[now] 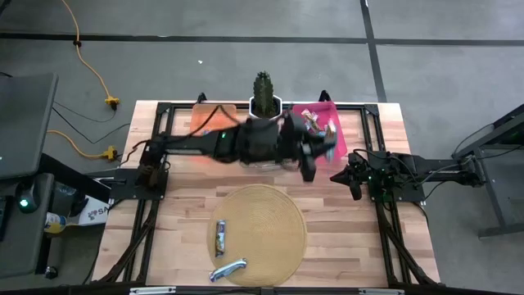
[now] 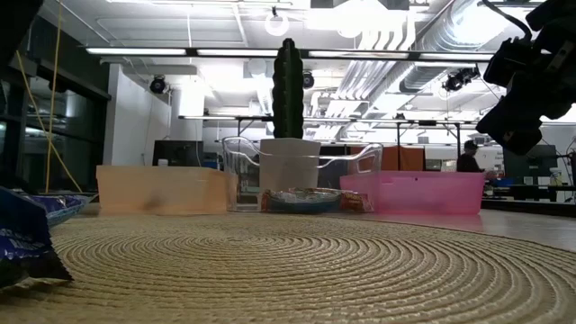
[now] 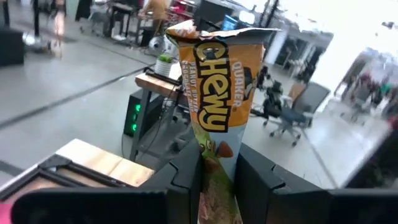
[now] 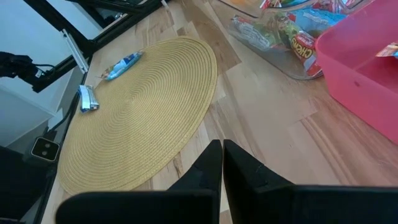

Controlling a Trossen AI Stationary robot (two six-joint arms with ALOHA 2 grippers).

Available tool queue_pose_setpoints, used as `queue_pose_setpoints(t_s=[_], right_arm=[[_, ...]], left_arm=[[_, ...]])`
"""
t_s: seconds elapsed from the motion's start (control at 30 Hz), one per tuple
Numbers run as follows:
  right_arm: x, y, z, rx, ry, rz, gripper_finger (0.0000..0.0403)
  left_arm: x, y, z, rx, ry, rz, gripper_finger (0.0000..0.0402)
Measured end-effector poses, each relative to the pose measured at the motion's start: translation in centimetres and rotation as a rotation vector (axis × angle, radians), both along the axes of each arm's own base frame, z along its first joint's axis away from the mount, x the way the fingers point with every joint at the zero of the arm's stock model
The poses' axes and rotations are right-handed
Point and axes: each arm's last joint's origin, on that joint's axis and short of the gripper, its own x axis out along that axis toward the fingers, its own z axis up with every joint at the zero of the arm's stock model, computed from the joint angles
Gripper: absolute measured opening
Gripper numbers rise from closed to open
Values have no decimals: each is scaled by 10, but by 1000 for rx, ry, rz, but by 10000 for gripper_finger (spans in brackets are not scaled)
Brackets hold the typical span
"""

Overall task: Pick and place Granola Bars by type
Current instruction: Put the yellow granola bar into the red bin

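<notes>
My left gripper is shut on an orange-brown Chewy granola bar. In the high view this gripper hangs just on the near side of the pink bin. My right gripper is shut and empty, low over the wood at the table's right. Two blue-and-silver bars lie flat on the round woven mat. More bars lie in the clear bin and in the pink bin. My left gripper pinches the bar by its lower end between the two fingers. The fingers lie roughly level, pointing out past the table's right side. The printed upper part of the wrapper sticks out beyond the fingertips, and the bar is lifted clear of the table.
An orange bin, the clear bin and the pink bin stand in a row along the far edge, with a potted cactus behind the clear one. A person shows far off in the room.
</notes>
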Motion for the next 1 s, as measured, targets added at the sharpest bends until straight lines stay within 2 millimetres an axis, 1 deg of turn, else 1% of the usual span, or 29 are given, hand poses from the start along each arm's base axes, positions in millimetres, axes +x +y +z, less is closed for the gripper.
queue_pose_setpoints(t_s=[0.13, 0.23, 0.3, 0.37, 0.43, 0.5, 0.57, 0.63, 0.73, 0.77, 0.87, 1.0], right_arm=[[0, 0, 0, 0, 0, 0, 0], [0, 0, 0, 0, 0, 0, 0], [0, 0, 0, 0, 0, 0, 0], [0, 0, 0, -1, 1, -1, 0], [0, 0, 0, -1, -3, -2, 0], [0, 0, 0, -1, 1, -3, 0], [0, 0, 0, -1, -1, -2, 0], [0, 0, 0, -1, 2, -3, 0], [0, 0, 0, -2, 3, -3, 0], [0, 0, 0, -2, 5, -3, 0], [0, 0, 0, -2, 2, -4, 0], [0, 0, 0, -2, 1, -3, 0]], left_arm=[[8, 40, -4, -123, -15, 12, 73], [19, 68, -13, -184, -30, -5, 73], [26, 87, -23, -227, -8, -29, 73], [39, 101, -35, -274, -40, -44, 73], [47, 116, -48, -334, -17, -64, 73], [61, 126, -63, -382, -38, -68, 73], [67, 138, -78, -442, 0, -53, 73], [79, 147, -97, -494, -2, -18, 73], [88, 162, -123, -589, 37, 36, 73], [93, 164, -131, -615, 29, 46, 73], [100, 174, -153, -693, 76, 83, 73], [109, 178, -179, -757, 97, 149, 73]])
